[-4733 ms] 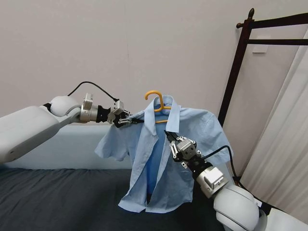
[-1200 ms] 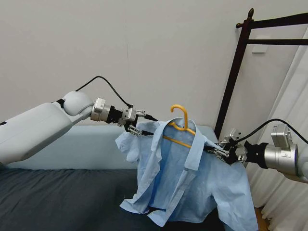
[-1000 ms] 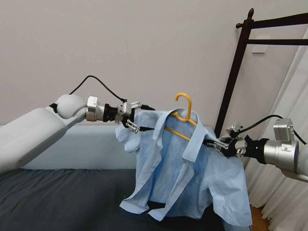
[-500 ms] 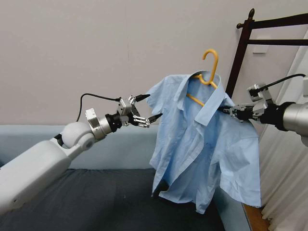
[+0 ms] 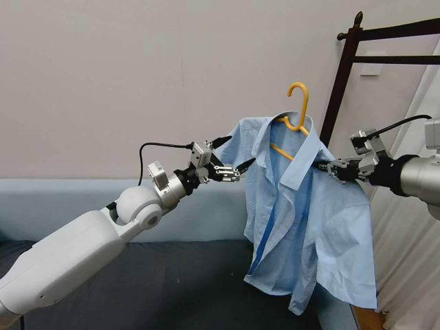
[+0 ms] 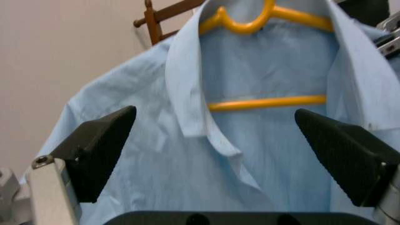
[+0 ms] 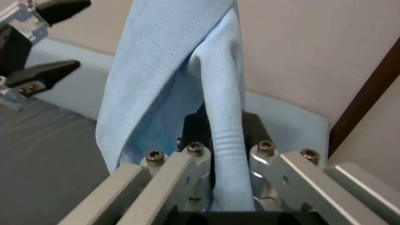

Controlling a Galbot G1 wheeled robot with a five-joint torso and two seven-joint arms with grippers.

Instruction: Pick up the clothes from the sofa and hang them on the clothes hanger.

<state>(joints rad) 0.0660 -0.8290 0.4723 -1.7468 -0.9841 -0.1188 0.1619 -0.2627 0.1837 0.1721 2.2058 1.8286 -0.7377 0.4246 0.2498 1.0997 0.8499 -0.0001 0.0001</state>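
Hanging from a half-hidden hanger [image 6: 269, 102], the shirt [image 5: 309, 227] is clamped at 3 o'clock by the right gripper [image 5: 324, 166]; left gripper [image 5: 239, 151] spread, 9 o'clock.

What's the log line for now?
right gripper: shut on light-blue shirt; left gripper: open beside shirt; yellow hanger: off dark wooden rack

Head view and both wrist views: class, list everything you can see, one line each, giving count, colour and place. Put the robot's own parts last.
shirt: one, light blue, hanging in the air on the hanger
hanger: one, yellow, inside the shirt's collar, hook up
clothes rack: one, dark brown wood, at the right by the wall
sofa: one, pale blue back and dark seat, below the arms
curtain: one, white, far right
left pincer: one, black and silver, open, beside the shirt's shoulder
right pincer: one, silver, shut on the shirt's other shoulder
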